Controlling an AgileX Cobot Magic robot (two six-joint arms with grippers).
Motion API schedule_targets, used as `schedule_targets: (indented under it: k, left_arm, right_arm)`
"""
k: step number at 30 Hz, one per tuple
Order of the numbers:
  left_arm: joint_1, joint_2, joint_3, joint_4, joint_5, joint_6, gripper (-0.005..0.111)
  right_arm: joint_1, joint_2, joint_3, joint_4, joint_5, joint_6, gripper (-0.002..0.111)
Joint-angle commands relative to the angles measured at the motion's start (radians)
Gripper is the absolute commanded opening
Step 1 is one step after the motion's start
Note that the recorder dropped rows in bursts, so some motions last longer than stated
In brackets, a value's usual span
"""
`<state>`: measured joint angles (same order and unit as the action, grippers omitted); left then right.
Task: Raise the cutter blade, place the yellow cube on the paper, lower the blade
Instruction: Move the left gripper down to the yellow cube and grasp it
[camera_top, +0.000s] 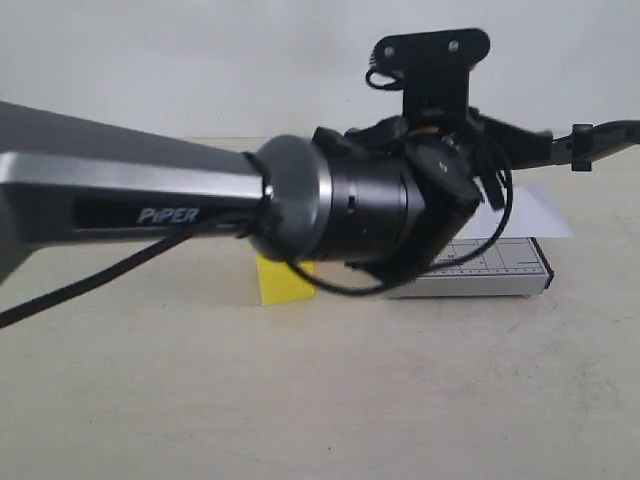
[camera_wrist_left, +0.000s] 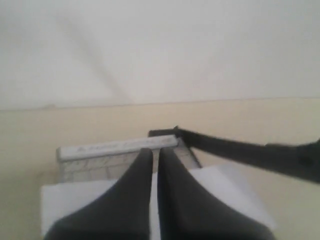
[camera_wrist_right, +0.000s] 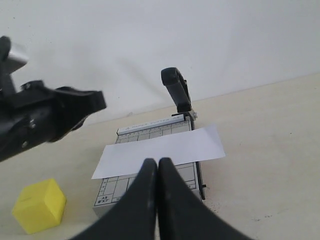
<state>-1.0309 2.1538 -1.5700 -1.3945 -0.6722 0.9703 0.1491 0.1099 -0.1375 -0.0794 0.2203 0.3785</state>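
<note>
A: A beige tabletop (camera_top: 320, 400), a white wall (camera_top: 200, 60). Where is the bright yellow solid cube (camera_wrist_right: 39, 205)?

B: On the table just beside the small grey gridded cutter board (camera_wrist_right: 150, 131), on the side away from the raised long black cutter blade (camera_wrist_right: 177, 92). The white paper strip (camera_wrist_right: 160, 150) lies across the board.

A: Grippers?

B: The left gripper (camera_wrist_left: 154, 152) and right gripper (camera_wrist_right: 158, 162) are both pinched together, empty. The left hangs over the paper, past the cube. I judge it nearer.

Grey metal arm link (camera_top: 120, 175) with white PIPER lettering (camera_top: 168, 214), left of frame; black cylindrical wrist joint (camera_top: 375, 205) centre; loose black cable (camera_top: 100, 275); black bracket plate (camera_top: 435, 50) with two screws, upper right.
</note>
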Motion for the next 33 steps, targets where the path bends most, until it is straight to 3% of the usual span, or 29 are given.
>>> schedule_targets:
  k: [1,5,9,17,20,23,29,31,33]
  left_arm:
    - [-0.064,-0.159,0.262,-0.049,-0.157,-0.013,0.004]
    - [-0.073,-0.268,0.449,-0.186,-0.248,-0.015,0.004]
    - [-0.066,-0.298,0.556,-0.338,-0.387,-0.015,0.004]
    - [-0.055,-0.298,0.591,-0.35,-0.377,0.039,0.004]
    - [-0.055,-0.292,0.591,-0.272,-0.342,0.033,0.008]
    - [-0.046,-0.267,0.591,-0.153,-0.262,0.031,0.029]
    - [-0.015,-0.219,0.591,-0.234,-0.28,-0.197,0.096]
    - [0.009,-0.203,0.591,-0.265,-0.254,-0.258,0.106]
    - [0.039,-0.186,0.591,-0.258,-0.201,-0.262,0.106]
  right_arm:
    - [0.0,-0.007,-0.006,-0.003,-0.006,0.005,0.0]
    - [0.0,-0.007,-0.006,-0.003,-0.006,0.005,0.0]
    - [0.0,-0.007,-0.006,-0.003,-0.006,0.005,0.0]
    - [0.0,-0.007,-0.006,-0.003,-0.006,0.005,0.0]
    - [0.0,-0.007,-0.006,-0.003,-0.006,0.005,0.0]
    - [0.0,-0.007,-0.006,-0.003,-0.006,0.005,0.0]
    - [0.0,-0.007,-0.006,-0.003,-0.006,0.005,0.0]
    - [0.0,-0.007,-0.006,-0.003,-0.006,0.005,0.0]
    - [0.0,-0.007,-0.006,-0.003,-0.006,0.005,0.0]
